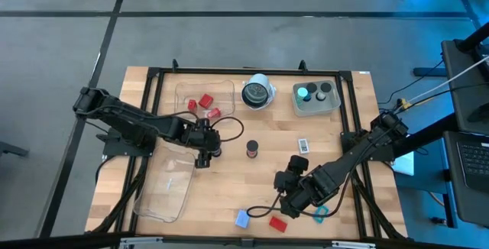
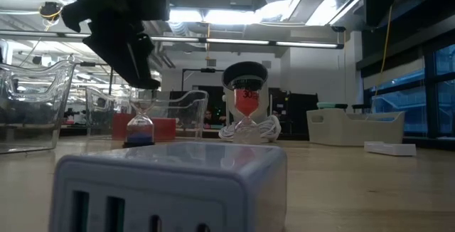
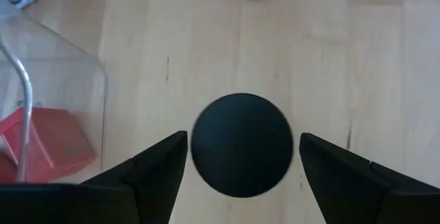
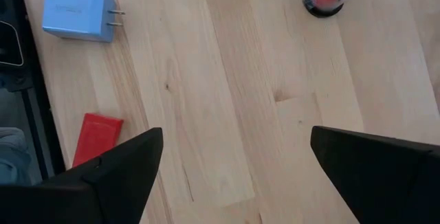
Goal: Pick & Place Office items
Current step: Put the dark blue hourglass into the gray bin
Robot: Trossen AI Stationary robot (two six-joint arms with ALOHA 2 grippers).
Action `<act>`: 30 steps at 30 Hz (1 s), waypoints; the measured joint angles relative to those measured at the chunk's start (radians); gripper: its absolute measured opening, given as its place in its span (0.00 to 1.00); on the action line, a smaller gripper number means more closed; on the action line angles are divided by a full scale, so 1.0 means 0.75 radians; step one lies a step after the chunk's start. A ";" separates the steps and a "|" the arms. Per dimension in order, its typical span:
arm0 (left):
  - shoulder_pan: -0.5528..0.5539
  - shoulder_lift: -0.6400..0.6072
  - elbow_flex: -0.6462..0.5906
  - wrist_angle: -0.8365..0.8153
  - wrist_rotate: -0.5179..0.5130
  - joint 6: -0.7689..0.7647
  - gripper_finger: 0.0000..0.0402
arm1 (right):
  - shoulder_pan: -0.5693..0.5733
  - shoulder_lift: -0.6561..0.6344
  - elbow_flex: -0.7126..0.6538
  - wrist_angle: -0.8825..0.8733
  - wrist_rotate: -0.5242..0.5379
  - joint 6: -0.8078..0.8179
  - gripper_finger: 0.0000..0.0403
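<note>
little black timer waits between open fingers

the left gripper (image 3: 240, 172) hangs over a small black-topped sand timer (image 3: 242, 144) on the tabletop (image 3: 344, 59). its fingers are open, one on each side. the timer looks light, hard and easy to break, so hold its round cap. farther off, the right gripper (image 4: 234, 159) is open near a red block (image 4: 96, 136).

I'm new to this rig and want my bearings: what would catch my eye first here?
The left hand hangs open over a black round timer near the table's middle, beside a clear tray holding red blocks. The right hand is open over bare wood at the front, near a pale-blue plug and a red block.
</note>
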 joint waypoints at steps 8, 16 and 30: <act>0.051 0.005 0.000 0.005 0.005 -0.008 0.66 | 0.000 0.000 0.000 0.000 0.000 0.025 0.92; 0.079 0.036 0.000 0.016 0.076 -0.067 0.63 | 0.000 0.000 0.000 0.002 0.000 0.035 0.92; 0.073 0.038 0.000 0.042 0.076 -0.059 0.59 | 0.000 0.000 0.000 0.002 0.000 0.035 0.92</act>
